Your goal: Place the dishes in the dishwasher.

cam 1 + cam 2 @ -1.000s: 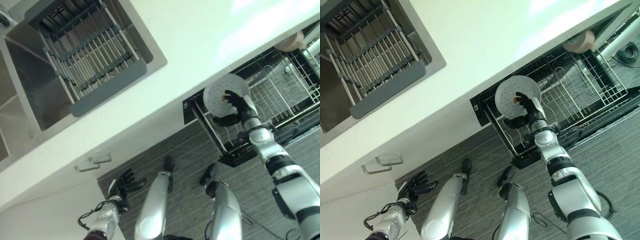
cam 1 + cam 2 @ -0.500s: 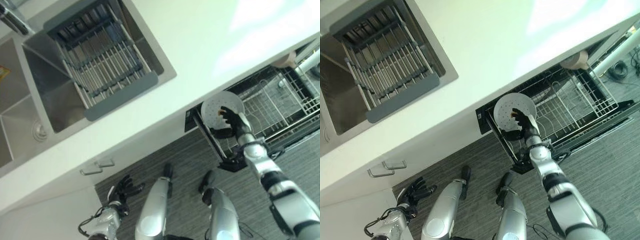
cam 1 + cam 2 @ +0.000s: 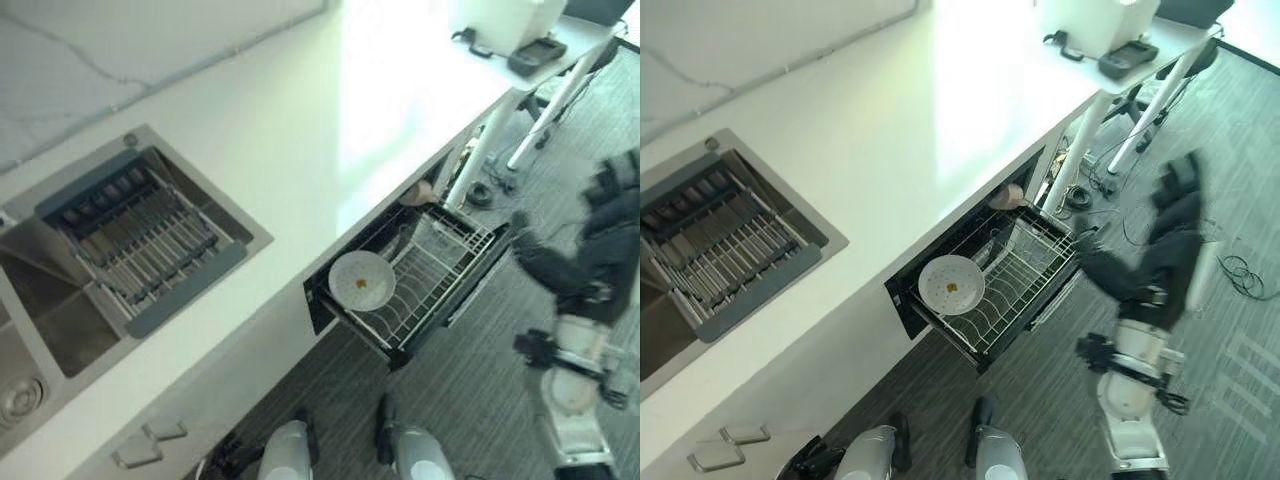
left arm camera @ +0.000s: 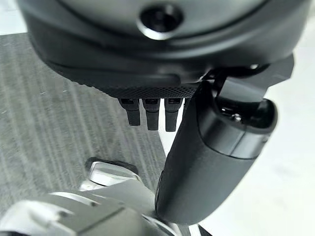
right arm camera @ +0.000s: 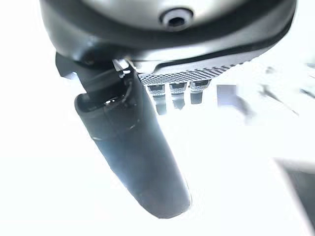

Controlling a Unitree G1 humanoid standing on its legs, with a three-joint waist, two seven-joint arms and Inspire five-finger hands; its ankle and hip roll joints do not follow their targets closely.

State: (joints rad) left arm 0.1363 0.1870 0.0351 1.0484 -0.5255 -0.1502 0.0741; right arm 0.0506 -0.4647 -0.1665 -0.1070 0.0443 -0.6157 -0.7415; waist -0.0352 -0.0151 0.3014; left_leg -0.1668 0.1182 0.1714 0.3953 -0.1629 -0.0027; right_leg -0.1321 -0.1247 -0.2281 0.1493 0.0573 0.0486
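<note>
The white plate (image 3: pixel 951 285) stands in the pulled-out dishwasher rack (image 3: pixel 1025 285) below the table (image 3: pixel 300 150), at its near-left end, free of both hands; the right hand (image 3: pixel 1178 205) is raised well clear with relaxed, empty fingers. The left hand (image 4: pixel 162 64) hangs low, fingers straight, holding nothing. Judging from this, the next dish should go upright between free tines beside the plate; the sink's drying rack (image 3: pixel 140 240) looks empty.

We are looking down at a plate (image 3: pixel 951 285) standing in the pulled-out dishwasher rack (image 3: pixel 1025 275) under the counter (image 3: pixel 940 130); the sink (image 3: pixel 730 245) is sitting in the counter to the rack's left, our right hand (image 3: pixel 1180 190) hanging well right of it.
</note>
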